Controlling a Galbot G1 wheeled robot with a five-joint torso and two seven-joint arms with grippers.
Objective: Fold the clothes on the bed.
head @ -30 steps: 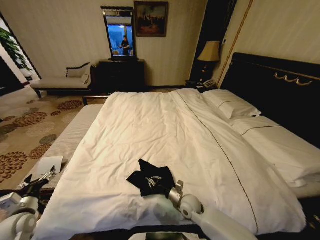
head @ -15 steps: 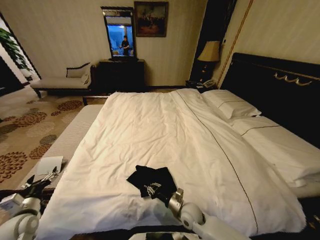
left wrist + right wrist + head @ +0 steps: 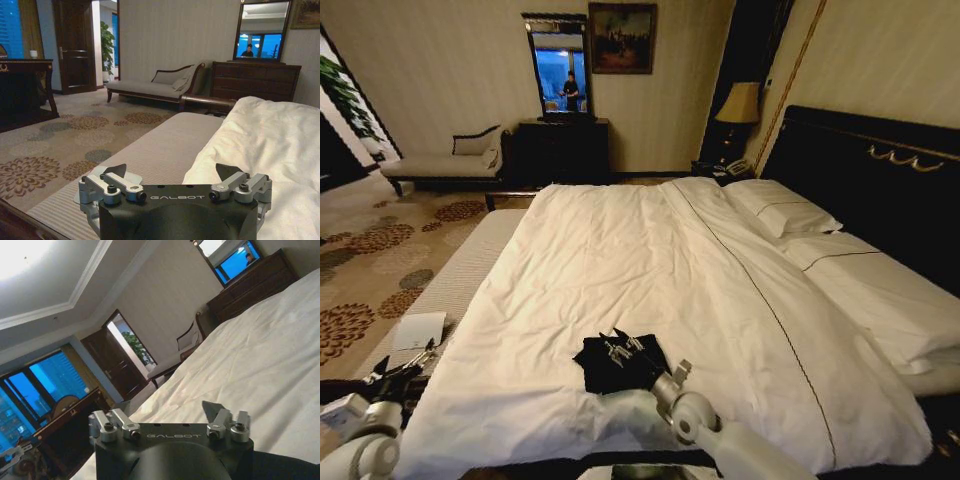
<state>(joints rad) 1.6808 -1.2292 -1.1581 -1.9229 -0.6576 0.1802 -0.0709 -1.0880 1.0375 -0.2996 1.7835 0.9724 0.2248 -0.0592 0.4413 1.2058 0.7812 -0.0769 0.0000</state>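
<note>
The clothes, one black T-shirt [image 3: 620, 365], lie in a compact lump on the white duvet of the bed [image 3: 650, 250], near its close edge. My right gripper [image 3: 618, 346] hangs open just over the shirt, fingers pointing up and away, nothing between them. From the right wrist, that gripper [image 3: 160, 412] stands wide open against the duvet, with a dark bit of the shirt [image 3: 287, 466] beneath it. My left gripper [image 3: 402, 362] waits open beside the bed's near left corner. Seen from its own wrist, the left gripper [image 3: 172, 170] holds nothing.
A striped bench [image 3: 460, 280] runs along the bed's left side with a white card [image 3: 418, 330] on it. Pillows [image 3: 790, 210] and the dark headboard [image 3: 880, 180] are at the right. A chaise [image 3: 445, 160], a dresser [image 3: 560, 150] and a lamp [image 3: 740, 105] line the far wall.
The shirt has gone from spread with a raised corner to a tighter lump. My right gripper has moved forward over it and tilted up. The left arm has barely moved.
</note>
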